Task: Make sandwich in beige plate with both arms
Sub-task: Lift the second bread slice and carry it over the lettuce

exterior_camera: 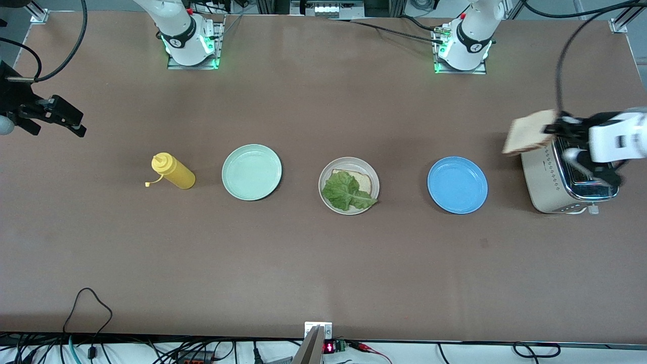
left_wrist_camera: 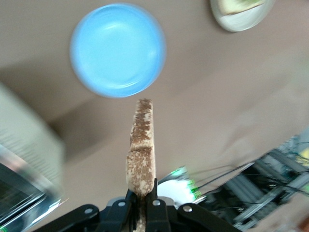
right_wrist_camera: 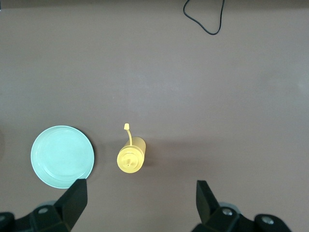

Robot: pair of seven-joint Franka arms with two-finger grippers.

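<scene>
The beige plate [exterior_camera: 333, 164] sits mid-table with one bread slice [exterior_camera: 365, 179] and a green lettuce leaf [exterior_camera: 346, 191] on it. Its edge shows in the left wrist view [left_wrist_camera: 236, 24]. My left gripper [exterior_camera: 553, 129] is shut on a second bread slice [exterior_camera: 528, 132], held on edge above the toaster [exterior_camera: 566, 182]. The left wrist view shows the fingers [left_wrist_camera: 143, 195] clamping that slice [left_wrist_camera: 141, 154]. My right gripper [exterior_camera: 71, 121] waits open and empty over the right arm's end of the table, with its fingers wide apart in the right wrist view [right_wrist_camera: 141, 193].
A blue plate [exterior_camera: 457, 184] lies between the beige plate and the toaster and shows in the left wrist view [left_wrist_camera: 118, 48]. A mint-green plate [exterior_camera: 251, 172] and a yellow squeeze bottle [exterior_camera: 174, 172] lie toward the right arm's end.
</scene>
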